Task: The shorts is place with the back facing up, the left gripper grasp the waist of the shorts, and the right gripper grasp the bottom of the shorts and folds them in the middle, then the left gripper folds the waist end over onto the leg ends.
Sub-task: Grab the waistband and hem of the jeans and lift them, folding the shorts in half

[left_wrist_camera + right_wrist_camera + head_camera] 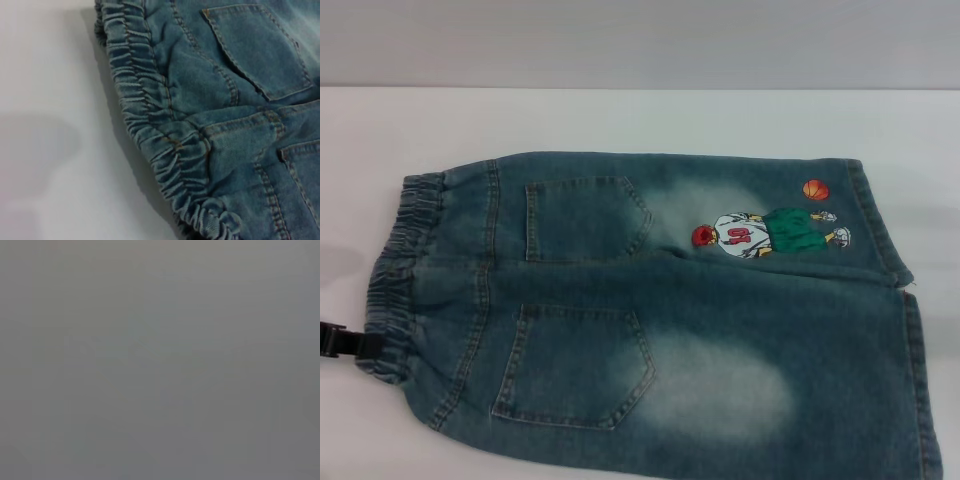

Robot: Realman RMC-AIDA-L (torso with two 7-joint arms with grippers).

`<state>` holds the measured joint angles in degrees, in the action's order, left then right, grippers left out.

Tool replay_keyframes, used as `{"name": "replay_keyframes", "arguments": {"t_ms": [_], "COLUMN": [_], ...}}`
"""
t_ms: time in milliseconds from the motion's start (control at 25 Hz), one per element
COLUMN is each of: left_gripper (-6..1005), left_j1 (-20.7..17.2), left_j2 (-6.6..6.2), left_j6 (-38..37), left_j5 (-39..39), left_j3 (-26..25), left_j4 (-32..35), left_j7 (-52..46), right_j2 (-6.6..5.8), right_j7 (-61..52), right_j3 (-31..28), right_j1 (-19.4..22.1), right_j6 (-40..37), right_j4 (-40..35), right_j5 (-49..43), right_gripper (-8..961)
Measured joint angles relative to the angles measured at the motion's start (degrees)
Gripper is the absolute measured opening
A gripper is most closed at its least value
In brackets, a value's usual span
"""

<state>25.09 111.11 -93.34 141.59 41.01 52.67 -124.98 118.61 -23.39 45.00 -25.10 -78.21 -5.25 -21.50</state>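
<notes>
One pair of shorts (pixel 660 320) is lying flat, back side up, on the white table (pixel 620 120), filling the centre and lower right of the head view and running off the bottom edge. The denim is showing faded blue with two whitish worn patches, one in the upper leg and one, larger, in the lower leg. Two patch pockets are showing, the upper pocket (pixel 585 218) and the lower pocket (pixel 578 365). One cartoon print (pixel 770 232) of a basketball player, with an orange ball beside it, is sitting near the upper leg's hem (pixel 880 225) at right. The long axis is running left to right across the frame: the gathered waist (pixel 405 270) is pointing left, the hems right. In the left wrist view the waist (pixel 150 120) is crossing the frame diagonally, puckered in many small pleats. The left gripper (pixel 348 343) is showing only as a black tip at the left edge, touching the lower end of the waist; its opening cannot be told. The right gripper is not appearing; the right wrist view is showing plain grey.
</notes>
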Motion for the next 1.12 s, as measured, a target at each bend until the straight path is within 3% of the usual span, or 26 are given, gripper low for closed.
{"name": "replay_keyframes", "arguments": {"t_ms": [80, 120, 160, 360, 600, 720, 760, 800, 880, 920, 1120], "left_gripper": [50, 50, 50, 50, 50, 50, 50, 50, 50, 50, 50], "left_j1": [0.1, 0.3, 0.5, 1.2, 2.0, 2.3, 2.4, 2.4, 2.6, 2.7, 3.5], "left_j2": [0.05, 0.08, 0.13, 0.57, 0.99, 1.03, 1.06, 1.06, 1.25, 1.38, 1.95], "left_j6": [0.0, 0.0, -0.1, -0.3, 0.0, -0.1, -0.1, -0.1, 0.0, 0.1, 0.3], "left_j5": [-0.2, -0.5, -0.6, -0.6, -1.0, -1.4, -1.6, -1.6, -1.6, -1.7, -1.7], "left_j3": [-0.2, -0.7, -0.8, -1.2, -3.4, -4.1, -4.2, -4.2, -4.2, -4.2, -4.1], "left_j4": [0.1, 0.2, 0.2, 0.3, 1.0, 1.0, 1.0, 1.0, 1.0, 1.0, 1.0], "left_j7": [0.0, -0.2, -0.2, -0.2, 0.0, 0.0, 0.0, 0.0, 0.0, 0.0, 0.1], "right_j2": [-0.08, -0.10, -0.10, -0.19, -0.67, -2.30, -3.83, -3.83, -5.30, -6.60, -8.30], "right_j7": [-5.5, -11.7, -11.7, -25.3, -40.6, -52.3, -60.0, -60.0, -65.3, -68.6, -70.3], "right_j3": [2.0, 3.7, 3.7, 5.7, 5.8, 4.9, 3.9, 3.9, 2.6, 1.1, -0.7], "right_j1": [0.4, 0.9, 0.9, 0.3, -0.7, -2.9, -5.6, -5.6, -8.5, -11.3, -14.4], "right_j6": [-0.6, -1.7, -1.7, -7.2, -14.9, -19.2, -23.0, -23.0, -28.8, -35.5, -45.1], "right_j4": [-3.4, -8.6, -8.6, -21.4, -37.6, -44.0, -46.4, -46.4, -47.1, -47.3, -48.2], "right_j5": [-5.1, -12.9, -12.9, -34.3, -52.6, -61.5, -68.6, -68.6, -75.2, -81.8, -94.0], "right_gripper": [594, 594, 594, 593, 593, 593, 593, 593, 593, 594, 594]}}
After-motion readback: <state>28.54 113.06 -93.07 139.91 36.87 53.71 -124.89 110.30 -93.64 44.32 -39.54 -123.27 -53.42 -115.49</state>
